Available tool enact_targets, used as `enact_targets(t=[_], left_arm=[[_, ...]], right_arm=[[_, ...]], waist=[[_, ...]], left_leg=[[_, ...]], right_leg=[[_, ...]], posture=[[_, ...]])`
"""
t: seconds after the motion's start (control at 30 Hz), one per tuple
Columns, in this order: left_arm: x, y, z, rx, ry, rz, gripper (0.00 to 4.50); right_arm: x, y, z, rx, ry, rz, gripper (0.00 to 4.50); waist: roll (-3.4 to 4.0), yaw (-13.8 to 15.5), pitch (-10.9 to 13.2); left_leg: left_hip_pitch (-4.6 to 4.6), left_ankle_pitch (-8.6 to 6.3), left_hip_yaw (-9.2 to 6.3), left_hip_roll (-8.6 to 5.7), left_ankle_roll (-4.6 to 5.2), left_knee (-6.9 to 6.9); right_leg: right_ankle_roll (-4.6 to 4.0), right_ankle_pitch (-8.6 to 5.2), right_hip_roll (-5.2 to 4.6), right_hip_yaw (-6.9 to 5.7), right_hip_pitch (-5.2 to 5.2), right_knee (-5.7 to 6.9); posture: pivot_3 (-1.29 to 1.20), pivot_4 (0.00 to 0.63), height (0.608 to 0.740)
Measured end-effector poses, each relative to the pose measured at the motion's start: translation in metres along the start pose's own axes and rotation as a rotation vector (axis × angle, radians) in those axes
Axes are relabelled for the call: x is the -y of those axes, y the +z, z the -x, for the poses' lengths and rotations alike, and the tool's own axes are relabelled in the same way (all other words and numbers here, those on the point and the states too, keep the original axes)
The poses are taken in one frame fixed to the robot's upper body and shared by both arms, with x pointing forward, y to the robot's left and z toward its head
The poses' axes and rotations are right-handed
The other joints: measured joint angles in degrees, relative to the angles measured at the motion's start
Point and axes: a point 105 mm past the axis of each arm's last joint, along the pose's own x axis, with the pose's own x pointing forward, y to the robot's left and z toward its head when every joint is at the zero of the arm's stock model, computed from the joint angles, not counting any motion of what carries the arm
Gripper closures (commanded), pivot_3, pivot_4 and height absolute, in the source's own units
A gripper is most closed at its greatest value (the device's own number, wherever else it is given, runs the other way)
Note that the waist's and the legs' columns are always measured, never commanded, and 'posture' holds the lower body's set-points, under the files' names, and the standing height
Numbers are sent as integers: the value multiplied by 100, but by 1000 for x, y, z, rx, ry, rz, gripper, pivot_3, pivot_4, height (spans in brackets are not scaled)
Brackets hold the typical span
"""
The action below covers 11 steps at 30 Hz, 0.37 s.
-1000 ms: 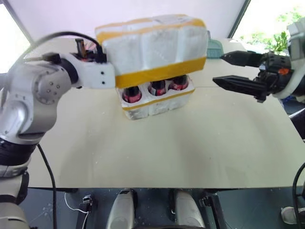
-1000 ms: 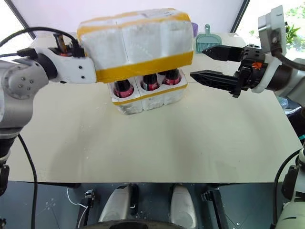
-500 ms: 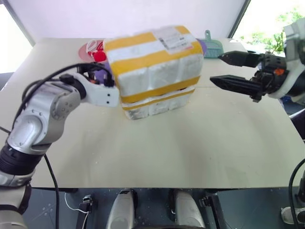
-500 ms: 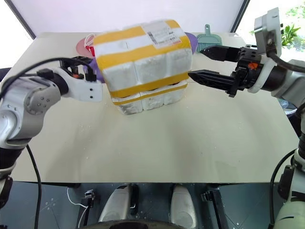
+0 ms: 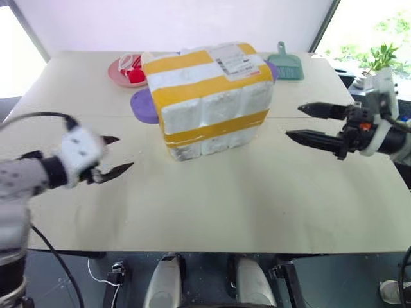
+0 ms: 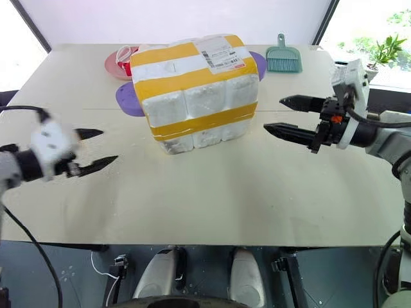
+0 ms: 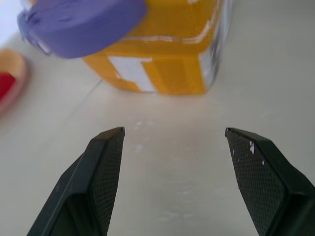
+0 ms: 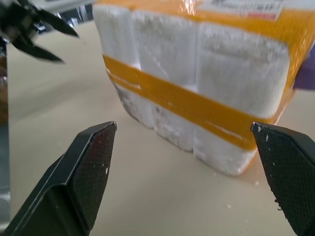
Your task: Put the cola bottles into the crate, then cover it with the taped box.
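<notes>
Judging by how the taped box (image 6: 196,90) sits down over the crate (image 5: 212,140) in the middle of the table (image 6: 257,192), we take the covering step as done or nearly so. Our left gripper (image 6: 90,151) hangs well apart on its side, jaws spread and empty; our right gripper (image 6: 286,115) is wide open, empty, aimed at the box. Cola bottles are hidden. Next we would only check the box is seated squarely.
</notes>
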Motion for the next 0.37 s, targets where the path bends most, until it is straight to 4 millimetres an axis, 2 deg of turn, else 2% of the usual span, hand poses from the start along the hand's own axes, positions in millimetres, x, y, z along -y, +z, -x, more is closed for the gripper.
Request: enact_targets(t=[0.13, 0.27, 0.37], left_arm=[[-13, 34, 34, 102, -95, 204, 1094], [-28, 55, 44, 181, -134, 269, 1094], [-30, 55, 43, 166, -142, 267, 1094]], right_arm=[[5, -7, 1, -24, -5, 28, 0], [19, -5, 2, -10, -47, 21, 0], [24, 1, 1, 10, -56, 27, 0]], waist=[[1, -49, 0], [1, -66, 0], [1, -102, 0]], left_leg=[[13, -1, 4, -3, 0, -6], [16, 0, 3, -2, 0, -12], [16, 0, 4, -2, 0, -15]], right_leg=[[1, -1, -1, 5, 9, -4], [-2, -3, 2, 4, 8, -1], [-2, -3, 1, 4, 8, -3]], posture=[[0, 150, 736], [0, 150, 736], [0, 150, 736]])
